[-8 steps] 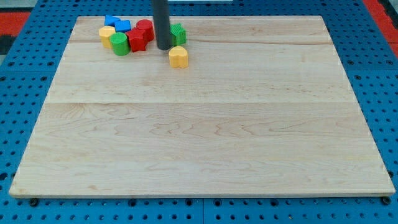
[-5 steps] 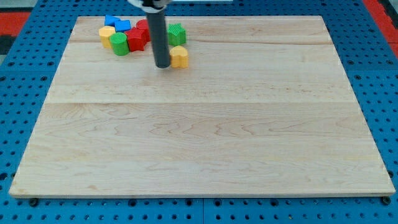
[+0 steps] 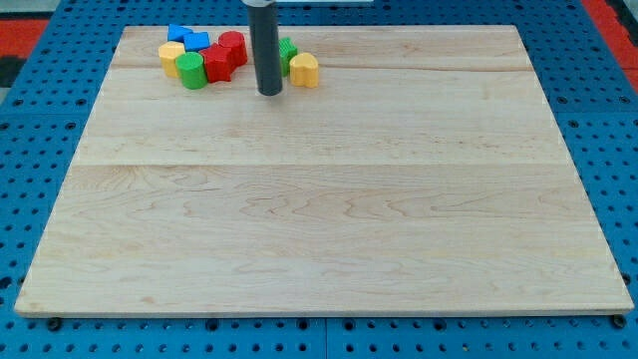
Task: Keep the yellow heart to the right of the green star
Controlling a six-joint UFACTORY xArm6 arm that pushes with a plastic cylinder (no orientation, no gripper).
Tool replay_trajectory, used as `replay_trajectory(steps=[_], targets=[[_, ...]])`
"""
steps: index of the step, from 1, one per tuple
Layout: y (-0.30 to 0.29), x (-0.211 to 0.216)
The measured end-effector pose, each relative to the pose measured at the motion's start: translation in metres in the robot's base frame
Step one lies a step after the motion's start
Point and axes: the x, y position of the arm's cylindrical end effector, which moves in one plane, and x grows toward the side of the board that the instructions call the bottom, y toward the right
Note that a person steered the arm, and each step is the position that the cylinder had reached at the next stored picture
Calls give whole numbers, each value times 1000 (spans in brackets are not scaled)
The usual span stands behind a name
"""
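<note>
1. Ending the arm is a straight dark rod; nothing is grasped or clamped by it, and only its lower end, my tip, is set on the worktop.
2. My tip is placed near the view's top, left of centre, just below the cluster of blocks.
3. The yellow heart is found just to the view's right of my tip and slightly above it, close by, with a narrow gap seen between them.
4. The green star is located above and left of the yellow heart, touching it or nearly so; its left part is hidden behind the rod.
5. The yellow heart is thus seen on the view's right side of the green star.
6. Two red blocks are grouped left of the rod: a red cylinder and, below and left of it, a second red block whose shape cannot be made out.
7. A green cylinder is set just left of that red block, with a yellow block beside it further left.
8. Two blue blocks are placed at the top of the cluster, close together.
9. The worktop is surrounded by a blue perforated board.
</note>
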Motion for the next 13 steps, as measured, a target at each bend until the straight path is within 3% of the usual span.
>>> replay_trajectory(steps=[8,9,10,12,13], targets=[[90,-22],[70,16],[5,21],[-158,16],[-201,-14]])
